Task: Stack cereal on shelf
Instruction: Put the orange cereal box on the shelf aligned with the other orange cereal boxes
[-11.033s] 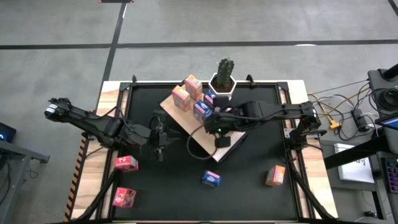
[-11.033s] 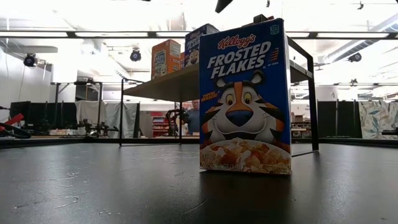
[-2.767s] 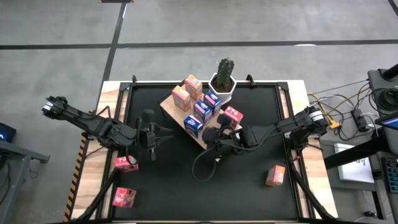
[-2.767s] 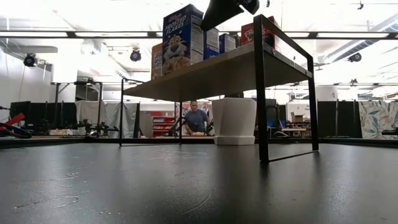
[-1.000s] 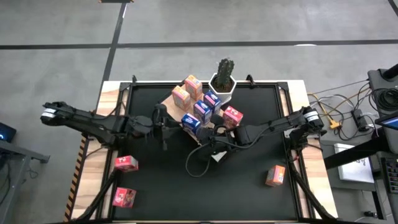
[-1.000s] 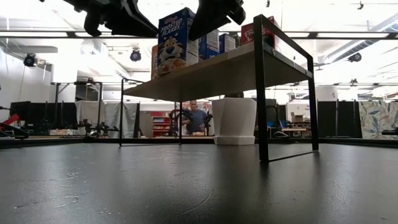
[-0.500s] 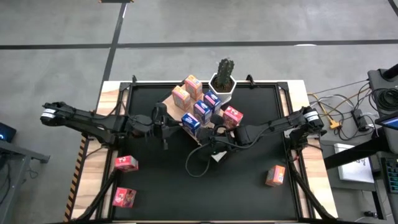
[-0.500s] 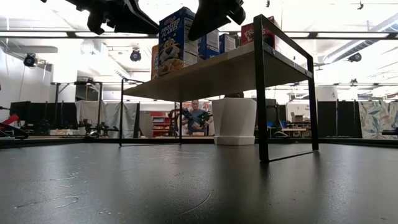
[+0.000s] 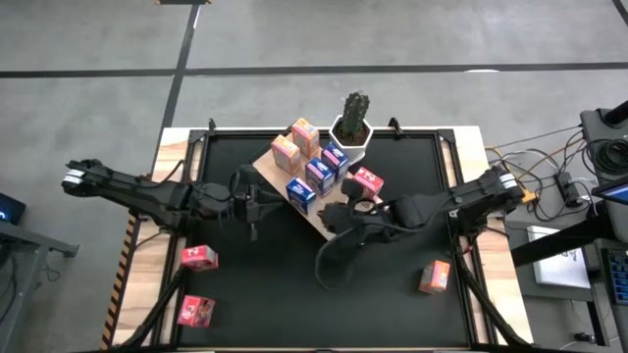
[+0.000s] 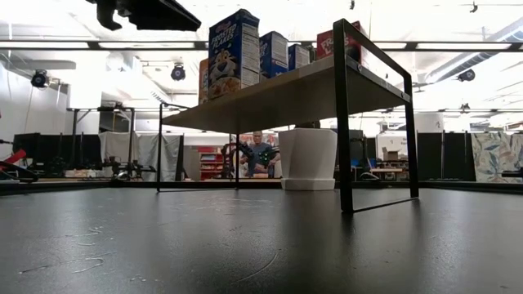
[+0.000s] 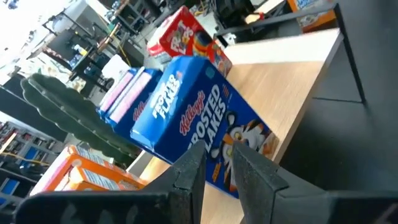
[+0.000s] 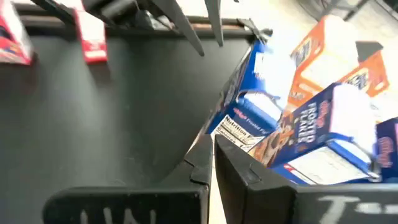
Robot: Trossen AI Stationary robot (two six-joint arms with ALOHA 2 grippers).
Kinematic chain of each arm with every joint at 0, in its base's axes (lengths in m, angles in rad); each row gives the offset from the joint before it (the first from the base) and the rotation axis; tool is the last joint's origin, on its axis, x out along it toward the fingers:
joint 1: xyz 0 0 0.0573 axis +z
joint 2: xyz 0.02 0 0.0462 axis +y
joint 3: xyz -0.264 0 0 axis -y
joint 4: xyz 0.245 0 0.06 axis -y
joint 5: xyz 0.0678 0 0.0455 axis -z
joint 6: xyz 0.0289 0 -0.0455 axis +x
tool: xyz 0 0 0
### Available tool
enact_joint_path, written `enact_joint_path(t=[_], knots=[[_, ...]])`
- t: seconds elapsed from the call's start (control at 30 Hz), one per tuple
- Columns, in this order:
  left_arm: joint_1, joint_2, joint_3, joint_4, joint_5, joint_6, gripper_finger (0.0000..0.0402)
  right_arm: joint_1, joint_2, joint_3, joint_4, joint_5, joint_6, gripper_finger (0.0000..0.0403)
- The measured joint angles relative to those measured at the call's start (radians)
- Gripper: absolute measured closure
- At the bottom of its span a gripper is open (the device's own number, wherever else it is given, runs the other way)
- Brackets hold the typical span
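The shelf (image 9: 268, 170), a light-wood board on black legs (image 10: 286, 90), carries several cereal boxes standing upright: orange (image 9: 286, 154), blue (image 9: 319, 173), red (image 9: 366, 181). A blue Frosted Flakes box (image 9: 301, 192) stands at the row's near-left end (image 10: 235, 51). My left gripper (image 9: 259, 205) is level with it, a short way toward the table's left, all but shut and empty; the box fills its wrist view (image 11: 199, 118). My right gripper (image 9: 340, 213) is shut and empty over the shelf's near corner, the box just ahead (image 12: 267, 134).
Two red boxes (image 9: 199, 257) (image 9: 196, 311) lie on the table near left and an orange one (image 9: 433, 277) near right. A white potted cactus (image 9: 352, 126) stands at the far edge behind the shelf. A person shows in the room beyond (image 10: 260, 153).
The blue Frosted Flakes box has moved from the table onto the shelf and stays upright. My right gripper has drawn back from it toward the table's near right and left the low view. My left gripper has backed slightly toward the table's left edge.
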Motion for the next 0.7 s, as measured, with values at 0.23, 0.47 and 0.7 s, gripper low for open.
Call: enact_joint_path(t=[0.23,0.47,0.7], knots=[[-0.003,-0.005,0.000,0.000,0.000,0.001,0.0338,0.010,-0.090,-0.004,-0.146,0.003,0.121,0.0394],[-0.003,-0.011,0.000,0.002,0.000,0.013,0.0338,0.077,-0.137,-0.013,-0.359,-0.001,0.430,0.0394],[-0.003,-0.017,0.000,0.005,-0.001,0.015,0.0338,0.201,-0.137,-0.014,-0.629,-0.138,0.939,0.0394]])
